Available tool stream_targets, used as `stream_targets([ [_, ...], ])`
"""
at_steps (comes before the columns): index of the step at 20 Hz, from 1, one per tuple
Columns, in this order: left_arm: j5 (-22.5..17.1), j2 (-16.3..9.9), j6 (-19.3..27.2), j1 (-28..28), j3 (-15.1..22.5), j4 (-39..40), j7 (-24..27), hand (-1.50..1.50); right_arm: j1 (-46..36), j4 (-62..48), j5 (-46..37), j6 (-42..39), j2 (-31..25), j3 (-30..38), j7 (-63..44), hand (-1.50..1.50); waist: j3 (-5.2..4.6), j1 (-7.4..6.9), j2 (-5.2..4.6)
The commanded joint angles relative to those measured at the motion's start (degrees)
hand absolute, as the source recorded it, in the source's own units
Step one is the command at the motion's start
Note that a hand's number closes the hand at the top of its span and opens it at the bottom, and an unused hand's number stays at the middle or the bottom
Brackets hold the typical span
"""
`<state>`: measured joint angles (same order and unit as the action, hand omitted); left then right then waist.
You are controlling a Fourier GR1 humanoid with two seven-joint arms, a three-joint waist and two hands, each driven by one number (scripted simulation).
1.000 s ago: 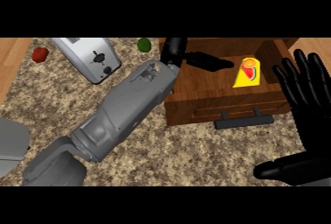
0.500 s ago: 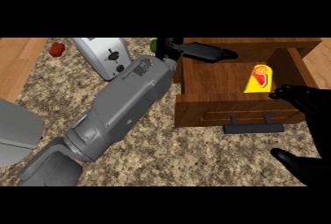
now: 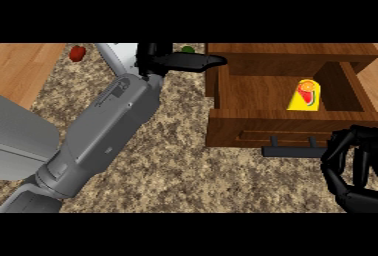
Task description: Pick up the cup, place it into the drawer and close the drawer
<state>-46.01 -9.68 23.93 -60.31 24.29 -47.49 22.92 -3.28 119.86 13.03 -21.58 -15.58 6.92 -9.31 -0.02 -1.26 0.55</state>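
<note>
Head view: yellow cup [image 3: 308,95] lying inside open wooden drawer [image 3: 251,120]. Right hand [image 3: 353,162], fingers curled, empty, just beside dark drawer handle [image 3: 291,151]. Left hand [image 3: 181,61], fingers extended, at drawer's upper left corner.

A kitchen: speckled granite counter [image 3: 184,170], open wooden drawer [image 3: 288,107], toaster [image 3: 118,52].

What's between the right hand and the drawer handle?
Nothing visible. The right hand sits just right of the black handle on the open drawer front, with the yellow cup already inside.
</note>
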Motion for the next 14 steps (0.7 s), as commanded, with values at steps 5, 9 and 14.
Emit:
stream_targets([
  [5, -1.48, -11.70, -0.38, 16.94, -2.31, -20.47, -5.53, -1.50, 6.98, 4.19, -9.26, -1.69, -0.73, -4.14, 0.03, 1.50, 0.01, 0.03, 0.07],
  [9, -1.65, -14.45, -2.64, 28.66, -1.91, -29.79, -4.44, -1.50, 3.50, -5.14, -17.62, 0.73, 1.47, -6.68, 5.01, 1.50, 0.05, -0.66, -0.21],
  [14, -1.70, -16.94, -5.34, 34.55, -3.46, -32.91, -3.55, -1.50, 0.83, -11.02, -29.94, -0.70, -3.94, -10.39, 12.58, 1.50, 0.07, -0.78, -0.48],
])
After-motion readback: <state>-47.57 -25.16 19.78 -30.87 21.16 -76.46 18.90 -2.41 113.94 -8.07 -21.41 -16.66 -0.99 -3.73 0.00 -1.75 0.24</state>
